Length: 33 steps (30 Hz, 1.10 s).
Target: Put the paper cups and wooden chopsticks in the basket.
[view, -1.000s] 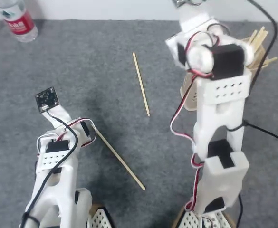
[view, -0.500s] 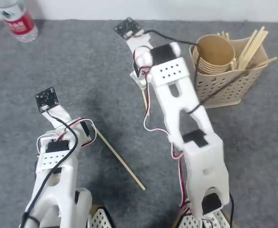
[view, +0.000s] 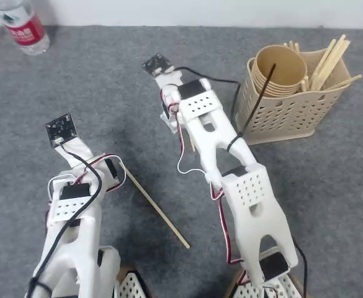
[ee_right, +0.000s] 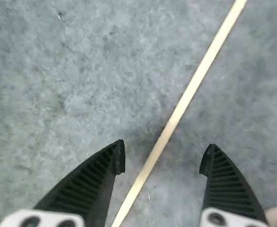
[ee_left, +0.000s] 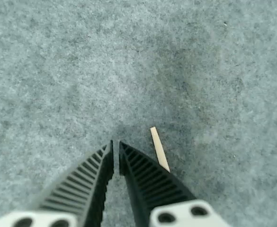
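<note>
Straddling a wooden chopstick [ee_right: 200, 71] on the grey counter [view: 107, 81] with the right pincer [ee_right: 164, 146], spread wide, one finger to each side, neither touching. Picking it up as the step in hand, by the look of it.

Closing how, to do it well?

Lowering until both tips meet the counter, then squeezing straight across the stick, near its middle rather than an end, to keep it from tipping. Lifting slowly: thin and smooth, so likely to roll or slip. Tilting it upright before letting go over the basket [view: 293, 118], standing well apart at the far right of the counter.

And the left pincer [ee_left: 116, 143]?

Narrowed to a sliver, holding nothing, hovering low just beside the end of a second chopstick [ee_left: 158, 147]. Needing to be spread before any grasp there.

Counting up?

Two loose chopsticks on the counter, lying apart. One basket. One stack of paper cups [view: 279, 65] nested inside it, rims too close together to count. A bundle of sticks [view: 330, 56] leaning in the basket to the right of the cups, perhaps half a dozen, hard to say exactly. Cup half of the job apparently done. One plastic bottle [view: 23, 25] at the far left corner, no part of the job.
</note>
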Motion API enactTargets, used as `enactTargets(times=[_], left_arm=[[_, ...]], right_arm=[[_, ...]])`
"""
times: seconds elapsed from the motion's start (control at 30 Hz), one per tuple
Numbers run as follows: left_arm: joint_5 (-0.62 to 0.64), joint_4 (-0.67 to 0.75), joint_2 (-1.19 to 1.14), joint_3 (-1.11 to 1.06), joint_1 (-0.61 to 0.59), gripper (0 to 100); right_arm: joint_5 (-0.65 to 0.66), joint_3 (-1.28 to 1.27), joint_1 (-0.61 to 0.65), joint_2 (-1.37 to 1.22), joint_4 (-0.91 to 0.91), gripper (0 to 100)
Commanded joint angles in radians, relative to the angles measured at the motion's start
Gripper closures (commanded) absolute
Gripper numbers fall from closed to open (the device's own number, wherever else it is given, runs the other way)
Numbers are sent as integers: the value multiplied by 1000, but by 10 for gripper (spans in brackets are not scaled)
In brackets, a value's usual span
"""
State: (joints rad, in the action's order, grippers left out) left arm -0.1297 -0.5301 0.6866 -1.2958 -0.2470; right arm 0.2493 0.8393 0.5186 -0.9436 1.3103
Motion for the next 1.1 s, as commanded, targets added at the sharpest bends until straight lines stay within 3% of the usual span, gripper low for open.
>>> enactTargets(times=[0.0,0.1,0.23,0.57,0.83,1.07], left_arm=[[-6,20,29,7,0,986],[-6,20,29,7,2,986],[-6,18,29,7,0,986],[-6,18,29,7,2,986],[-6,18,29,7,2,986],[-6,18,29,7,2,986]], right_arm=[[-9,6,-7,-13,-13,740],[-8,15,-7,-28,-8,784],[-3,64,-15,-54,1,995],[80,265,-45,-82,189,992],[84,852,-50,79,487,992],[78,813,-114,414,484,992]])
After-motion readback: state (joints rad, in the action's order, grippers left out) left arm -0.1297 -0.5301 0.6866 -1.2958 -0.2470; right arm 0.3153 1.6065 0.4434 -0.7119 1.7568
